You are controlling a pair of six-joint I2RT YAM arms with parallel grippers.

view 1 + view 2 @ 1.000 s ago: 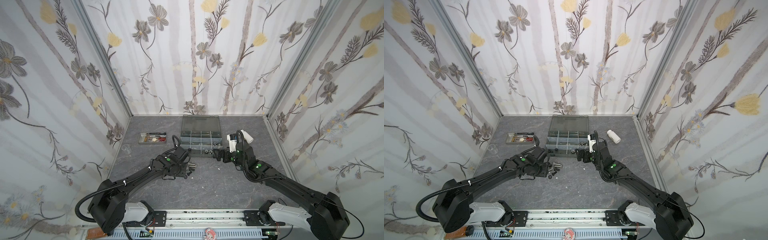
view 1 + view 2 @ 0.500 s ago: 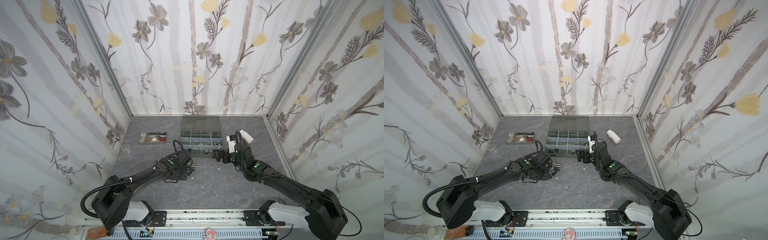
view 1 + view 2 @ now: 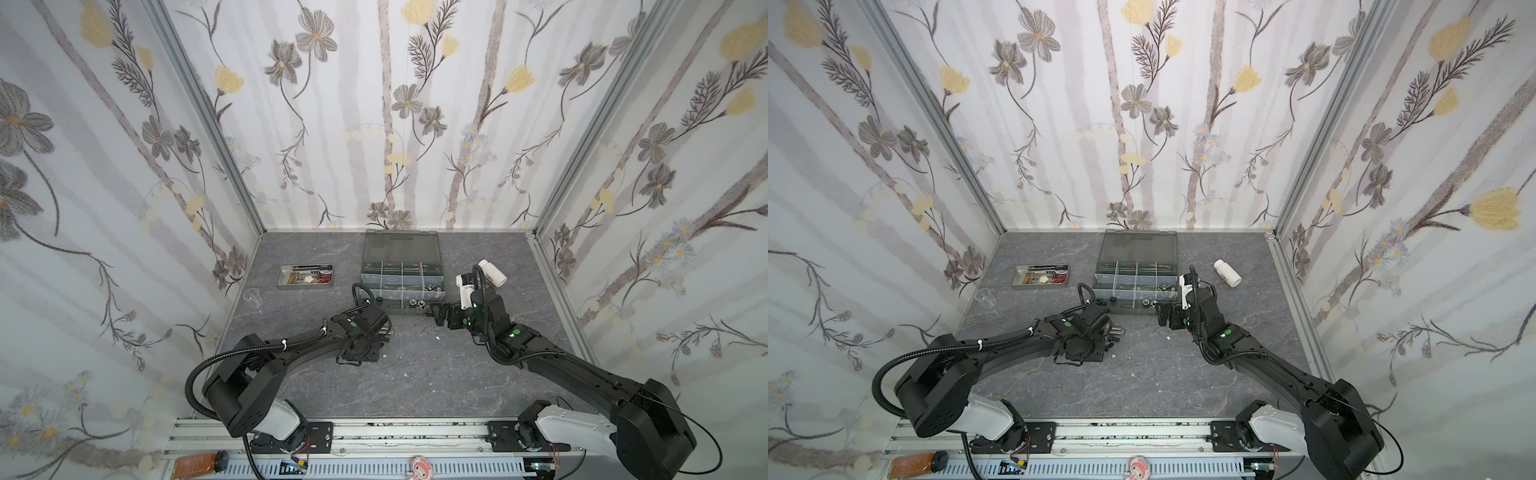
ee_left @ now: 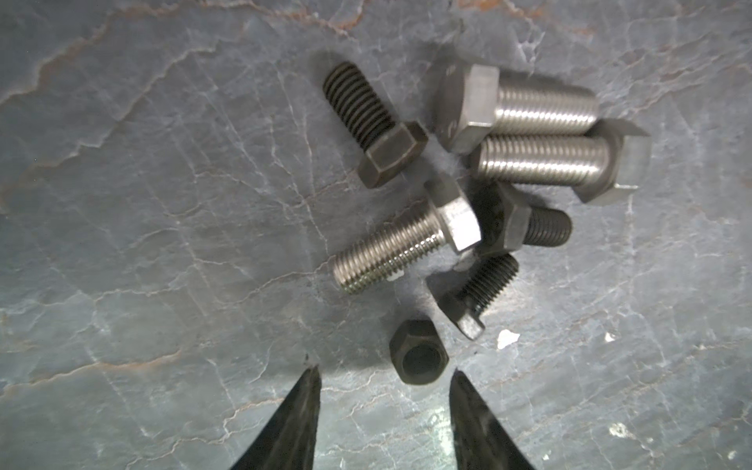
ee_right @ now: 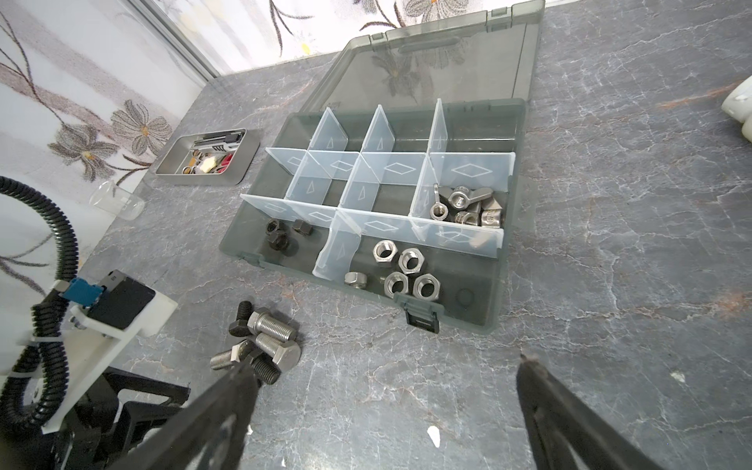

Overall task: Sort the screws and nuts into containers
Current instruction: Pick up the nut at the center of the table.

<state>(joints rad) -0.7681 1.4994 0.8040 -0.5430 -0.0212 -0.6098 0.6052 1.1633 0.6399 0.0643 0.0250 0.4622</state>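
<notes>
Left fingers (image 4: 293, 415) have drawn slightly back from the organizer box (image 3: 401, 247) since 1 second ago; half open and empty, they point at 1 black nut (image 4: 419, 357) lying bore-up on the surface (image 4: 162, 244), just ahead, off-centre toward 1 tip. Screws (image 4: 407, 240) lie beyond. Right fingers (image 5: 211, 407), wide and empty, hang farther away.

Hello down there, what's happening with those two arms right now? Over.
Left gripper open, tips just reaching small black hex nut on grey marbled table. Right gripper open, empty. Black and silver hex bolts crowd close beside the nut.
</notes>
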